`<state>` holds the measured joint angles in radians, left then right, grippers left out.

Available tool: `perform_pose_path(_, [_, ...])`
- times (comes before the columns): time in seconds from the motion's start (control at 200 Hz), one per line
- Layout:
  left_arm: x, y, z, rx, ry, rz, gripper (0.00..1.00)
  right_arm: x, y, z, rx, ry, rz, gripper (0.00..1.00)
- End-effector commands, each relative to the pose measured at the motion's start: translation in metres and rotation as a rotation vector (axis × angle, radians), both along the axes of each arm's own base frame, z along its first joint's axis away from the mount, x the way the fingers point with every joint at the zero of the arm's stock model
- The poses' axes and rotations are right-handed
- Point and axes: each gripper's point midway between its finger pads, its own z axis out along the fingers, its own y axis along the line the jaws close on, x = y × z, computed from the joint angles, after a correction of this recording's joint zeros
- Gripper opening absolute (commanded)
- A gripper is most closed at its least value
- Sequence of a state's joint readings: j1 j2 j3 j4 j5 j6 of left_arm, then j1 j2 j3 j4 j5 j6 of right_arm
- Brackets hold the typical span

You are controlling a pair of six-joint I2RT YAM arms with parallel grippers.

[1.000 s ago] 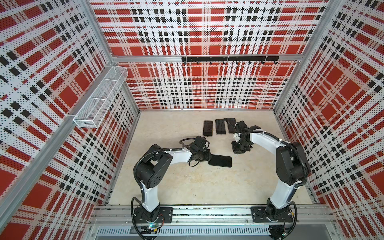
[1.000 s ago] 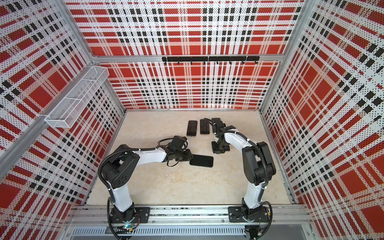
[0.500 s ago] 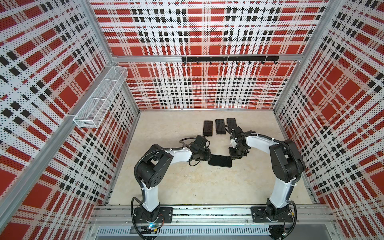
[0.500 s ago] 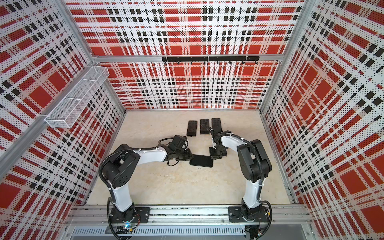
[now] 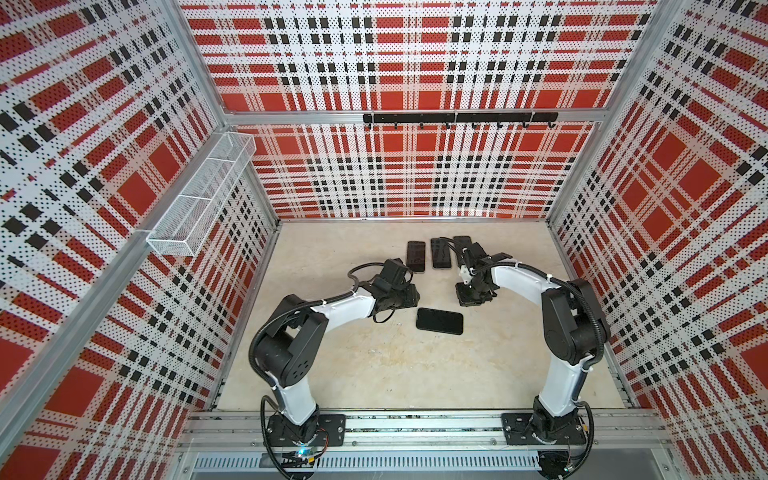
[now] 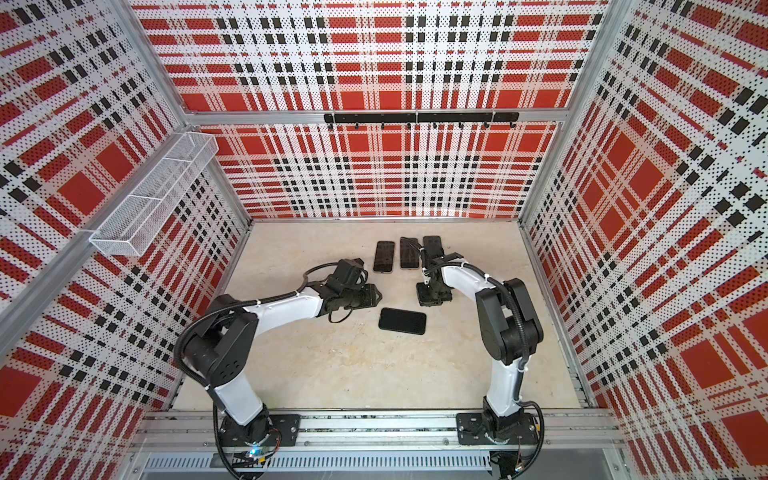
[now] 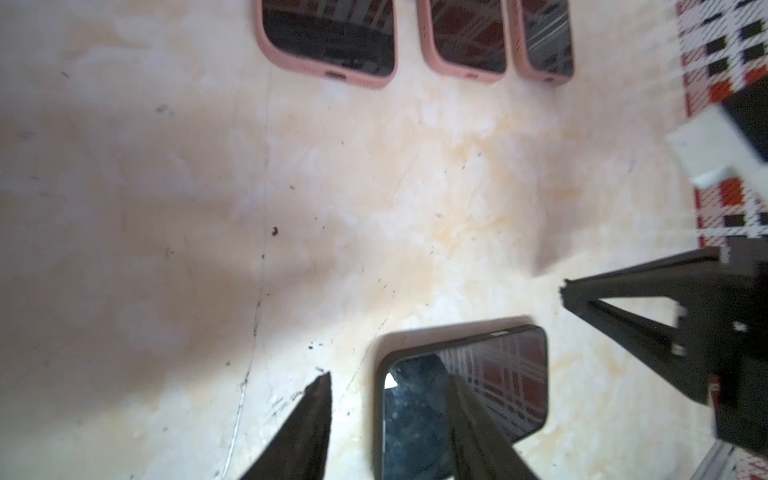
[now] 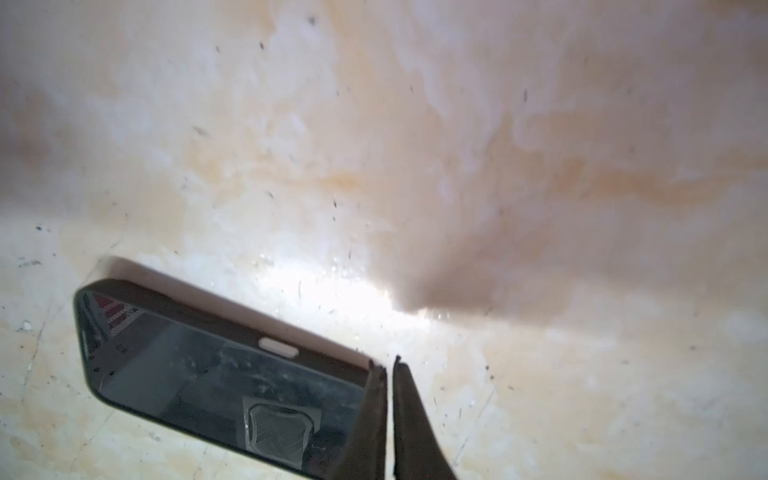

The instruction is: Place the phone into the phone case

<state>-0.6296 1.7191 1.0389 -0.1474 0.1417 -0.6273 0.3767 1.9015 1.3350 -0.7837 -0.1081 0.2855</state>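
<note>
A black phone (image 5: 439,321) (image 6: 402,321) lies flat and screen up mid-table, with the dark rim of a phone case (image 8: 232,316) around it. My left gripper (image 5: 412,297) (image 6: 376,297) is open just left of and behind the phone. In the left wrist view its fingertips (image 7: 324,384) straddle the phone's near edge (image 7: 465,395) without touching it. My right gripper (image 5: 468,297) (image 6: 429,297) is shut and empty, tip down just behind the phone's right end. In the right wrist view it (image 8: 388,361) stands at the phone's corner.
Three phones in pink cases (image 5: 416,256) (image 5: 441,253) (image 5: 462,242) lie in a row at the back; the right arm partly covers the rightmost one. A wire basket (image 5: 199,199) hangs on the left wall. A hook rail (image 5: 457,118) runs along the back wall.
My left gripper has opened, let go of the phone's left end and drawn back a little. My right gripper is still beside the phone's right end. The phone stays in place.
</note>
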Motion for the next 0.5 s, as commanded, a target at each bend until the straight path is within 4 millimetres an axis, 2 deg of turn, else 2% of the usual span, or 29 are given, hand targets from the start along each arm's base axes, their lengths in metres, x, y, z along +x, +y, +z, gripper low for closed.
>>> perform_pose_path(0.0, [-0.022, 0.007, 0.005, 0.01, -0.009, 0.016, 0.59, 0.011, 0.002, -0.013, -0.014, -0.003, 0.037, 0.09])
perform_pose_path(0.12, [-0.047, 0.008, 0.002, -0.026, 0.0, 0.027, 0.75, 0.016, 0.005, -0.02, -0.012, 0.002, 0.05, 0.1])
perform_pose_path(0.251, [-0.064, 0.013, 0.002, -0.074, 0.003, 0.049, 0.86, 0.009, 0.006, -0.024, 0.0, 0.02, 0.055, 0.1])
perform_pose_path(0.381, [-0.071, 0.019, 0.0, -0.073, 0.002, 0.058, 0.93, -0.013, 0.009, -0.025, 0.013, 0.042, 0.055, 0.1])
perform_pose_path(0.496, [-0.074, 0.024, -0.005, -0.06, 0.005, 0.064, 0.95, -0.034, 0.02, -0.024, 0.069, 0.05, 0.048, 0.1])
